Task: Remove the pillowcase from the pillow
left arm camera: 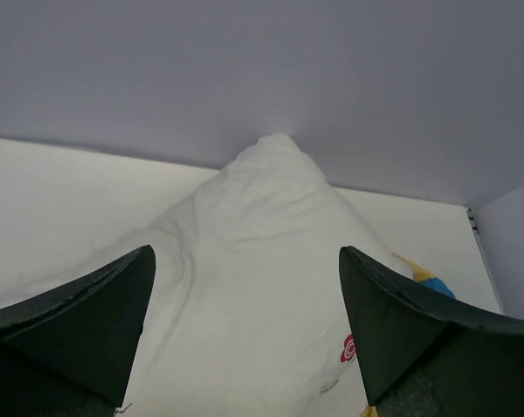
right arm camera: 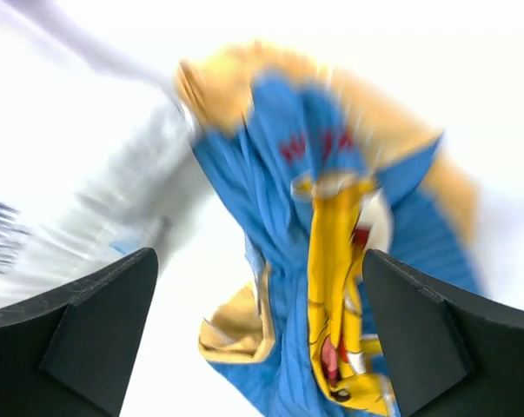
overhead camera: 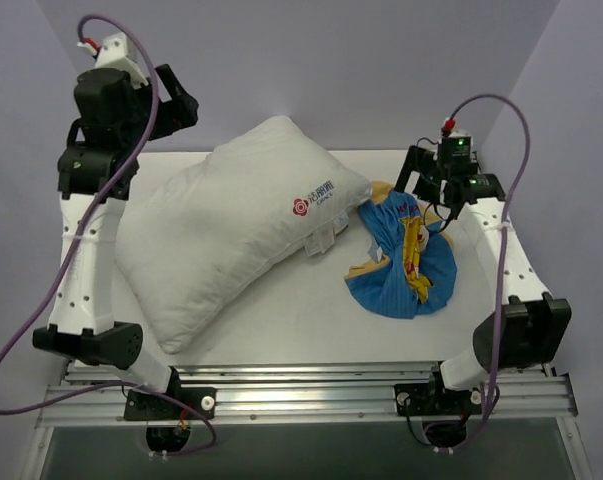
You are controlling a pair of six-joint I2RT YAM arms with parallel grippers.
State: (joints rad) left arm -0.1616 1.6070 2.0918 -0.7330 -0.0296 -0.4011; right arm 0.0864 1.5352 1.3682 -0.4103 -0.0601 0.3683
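The white pillow [overhead camera: 231, 230] lies bare and diagonal across the table, its red logo [overhead camera: 300, 207] facing up. The blue pillowcase [overhead camera: 406, 265] lies crumpled on the table to the pillow's right, with the yellow cartoon and yellow lining showing. My left gripper [overhead camera: 178, 103] is open and empty, raised above the pillow's far left corner; its wrist view shows the pillow [left arm camera: 253, 261] below the open gripper [left arm camera: 244, 347]. My right gripper [overhead camera: 433, 200] is open and empty over the pillowcase's far end. The blurred right wrist view shows the pillowcase [right arm camera: 279, 191] beneath the open gripper [right arm camera: 257, 347].
The white table [overhead camera: 281, 340] is enclosed by pale walls at the back and both sides. A metal rail [overhead camera: 301, 385] runs along the near edge by the arm bases. A sliver of the pillowcase [left arm camera: 422, 276] shows past the pillow in the left wrist view.
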